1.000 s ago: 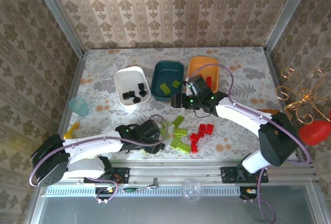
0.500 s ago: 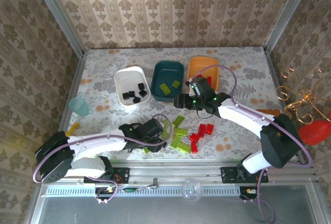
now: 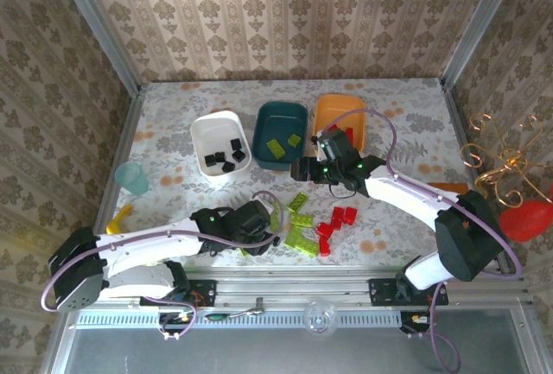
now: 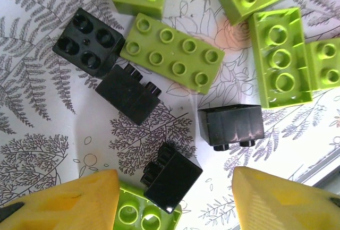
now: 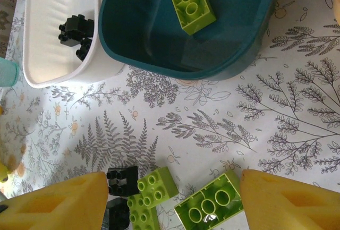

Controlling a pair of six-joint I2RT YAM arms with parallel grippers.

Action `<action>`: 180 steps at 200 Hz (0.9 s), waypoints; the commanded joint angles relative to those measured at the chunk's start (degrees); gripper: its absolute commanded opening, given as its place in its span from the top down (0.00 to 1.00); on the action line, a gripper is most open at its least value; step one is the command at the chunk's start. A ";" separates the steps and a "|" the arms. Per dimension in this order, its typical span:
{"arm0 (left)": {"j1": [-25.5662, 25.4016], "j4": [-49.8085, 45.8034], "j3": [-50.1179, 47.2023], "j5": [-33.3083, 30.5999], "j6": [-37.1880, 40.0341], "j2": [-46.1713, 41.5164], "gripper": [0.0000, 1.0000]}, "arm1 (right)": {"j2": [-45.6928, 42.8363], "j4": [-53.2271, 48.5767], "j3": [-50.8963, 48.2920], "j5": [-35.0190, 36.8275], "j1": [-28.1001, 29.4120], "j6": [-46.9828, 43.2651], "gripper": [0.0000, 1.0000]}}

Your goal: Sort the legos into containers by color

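Lime-green legos [image 3: 298, 218] and red legos [image 3: 337, 218] lie near the table's front, black ones among them. My left gripper [image 3: 270, 229] hangs low over this pile, open; a black brick [image 4: 171, 177] lies between its yellow fingers [image 4: 64, 203], half on a green brick [image 4: 146, 214]. More black bricks [image 4: 232, 125] and a green plate [image 4: 172, 60] lie beyond. My right gripper [image 3: 298, 169] is open and empty in front of the dark teal tray [image 5: 122, 33], which holds two green bricks [image 5: 190, 1]. The white tray [image 3: 207, 132] holds black bricks [image 5: 74, 28]. The orange tray [image 3: 328, 110] holds red.
A pale-teal cup [image 3: 132, 177] stands at the left edge with a small yellow object [image 3: 121, 216] in front of it. A gold wire ornament [image 3: 501, 158] and a red heart shape [image 3: 527, 218] sit outside the right wall. Patterned walls close in the table.
My left gripper has crept a little to the right over the pile. My right gripper has shifted slightly right and then held still. No brick has visibly moved.
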 commanded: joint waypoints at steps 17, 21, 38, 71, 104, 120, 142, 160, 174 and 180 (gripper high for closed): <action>-0.43 1.26 -1.84 0.38 -0.97 1.97 0.40 | -1.64 0.38 -0.59 1.16 -0.39 0.24 0.32; -0.43 1.65 -1.86 0.50 -0.93 2.28 0.40 | -1.61 0.41 -0.61 1.16 -0.39 0.24 0.32; -0.43 3.07 -1.59 1.63 -0.29 4.24 0.36 | -1.65 0.27 -0.33 1.08 -0.39 0.24 0.32; -0.43 4.10 -0.98 1.76 0.38 7.94 0.41 | -1.91 -0.01 -0.36 1.24 -0.47 0.06 0.32; -0.48 4.12 -0.98 1.55 0.61 8.70 0.55 | -2.34 -0.41 -0.57 1.37 -0.74 -0.11 0.32; -0.45 4.03 -0.79 1.18 0.69 8.45 0.62 | -2.35 -0.54 -0.55 1.34 -0.90 -0.11 0.32; -0.43 4.28 -0.30 1.41 0.92 7.76 0.68 | -2.33 -0.52 -0.49 1.34 -0.94 -0.04 0.32; -0.43 4.53 -0.02 2.13 0.84 7.31 0.72 | -2.44 -0.59 -0.47 1.40 -1.10 -0.09 0.32; -0.71 4.34 0.67 2.45 0.37 6.46 0.75 | -2.53 -0.55 -0.62 1.42 -1.18 -0.05 0.32; -0.78 4.29 1.15 2.54 0.28 5.58 0.75 | -2.62 -0.43 -0.71 1.40 -1.26 -0.03 0.32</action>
